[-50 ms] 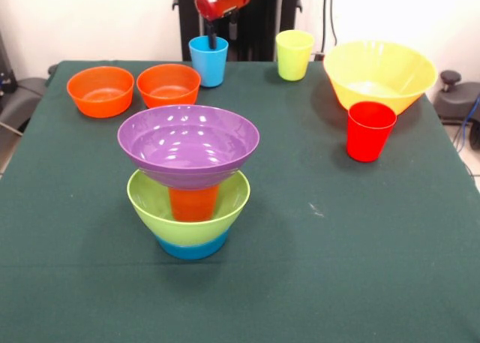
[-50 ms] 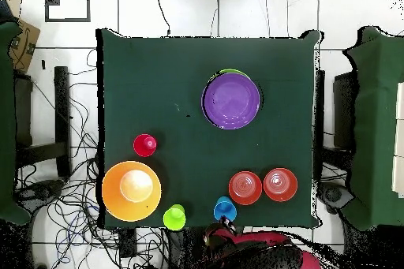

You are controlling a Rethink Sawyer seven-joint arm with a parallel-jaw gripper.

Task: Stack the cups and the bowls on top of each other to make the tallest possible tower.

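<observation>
One hand (image 1: 213, 41) reaching into light blue cup (image 1: 208, 61), grip state unclear, tower (image 1: 189, 179) well apart.

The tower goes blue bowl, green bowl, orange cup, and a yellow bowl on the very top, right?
Not quite. The bowl on top of the tower is the purple bowl, not a yellow one. The front view shows it on the orange cup, inside the green bowl, above the blue bowl. The yellow bowl sits apart on the table.

Four-piece tower (image 1: 191, 178), purple bowl (image 1: 188, 142) topmost
</observation>
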